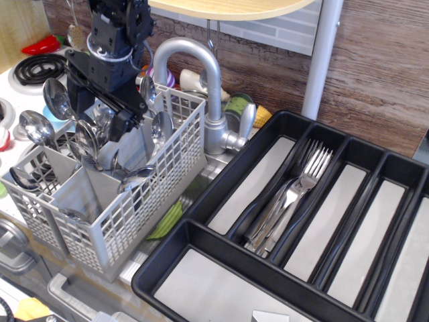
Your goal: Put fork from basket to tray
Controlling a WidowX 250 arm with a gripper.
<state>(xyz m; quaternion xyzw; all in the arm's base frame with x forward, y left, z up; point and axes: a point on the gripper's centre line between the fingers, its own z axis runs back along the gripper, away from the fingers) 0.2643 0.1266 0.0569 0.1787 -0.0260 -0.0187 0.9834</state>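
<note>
Hand (98, 111): black, over the basket's (144, 201) rear compartments, fingers apart; whether they grip anything cannot be told among the crowded spoons (40, 127). Forks (295, 194): right of the basket, in the tray (221, 258), handles overlapping. Tray's right edge cut off.

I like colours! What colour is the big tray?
Black tray, pale grey bottoms; observation.image view.

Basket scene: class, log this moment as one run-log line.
pincer: over basket, grasp unclear | forks: several in tray | spoons: in basket | transfer: not seen
</note>
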